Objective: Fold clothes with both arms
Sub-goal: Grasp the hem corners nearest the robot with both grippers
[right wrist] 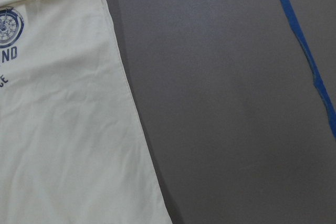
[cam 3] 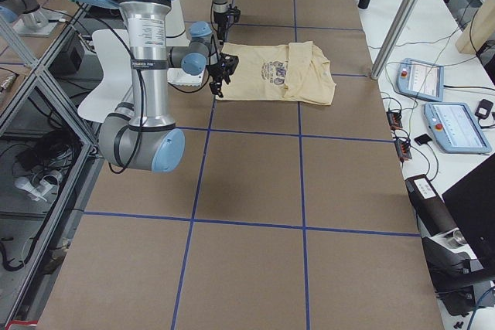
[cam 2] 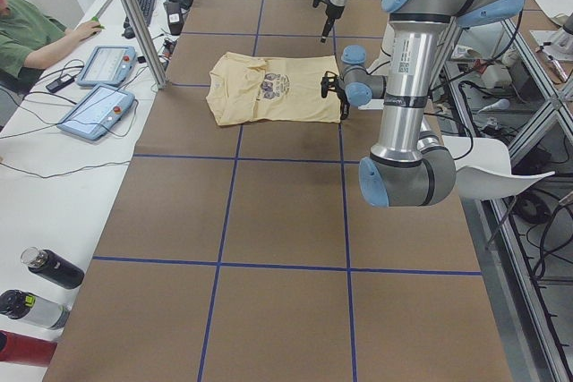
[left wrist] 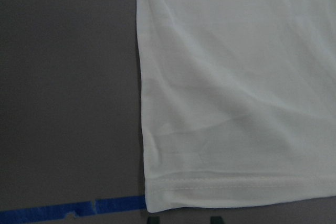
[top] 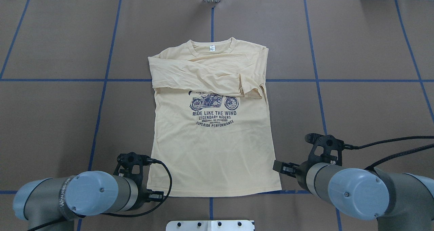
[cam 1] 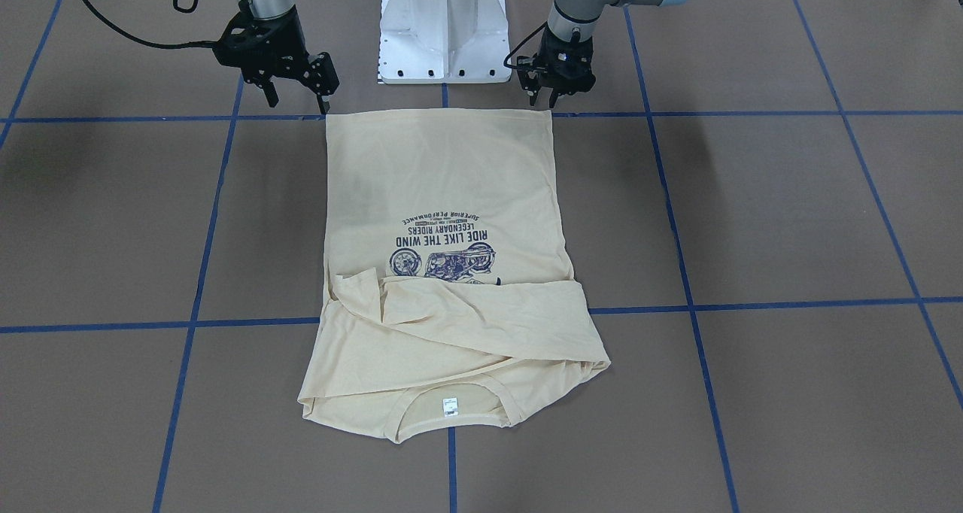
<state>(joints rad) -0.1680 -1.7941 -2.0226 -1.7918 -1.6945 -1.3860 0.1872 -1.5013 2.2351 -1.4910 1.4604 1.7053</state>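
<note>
Shirt (top: 213,149) flat on table (top: 356,105), print up, sleeves folded across chest. Left gripper (cam 1: 542,99), right gripper (cam 1: 297,101) at hem corners, both with jaws apart.

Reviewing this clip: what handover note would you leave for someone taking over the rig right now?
Left gripper: open, empty, at the hem corner on the robot's left.
Right gripper: open, empty, at the other hem corner.
Pale cream-yellow long-sleeved T-shirt: flat on the brown table, print up, hem nearest the robot, collar far.
Done: both sleeves folded across the chest.
Left: grip both hem corners, then probably fold the hem up toward the collar.
</note>
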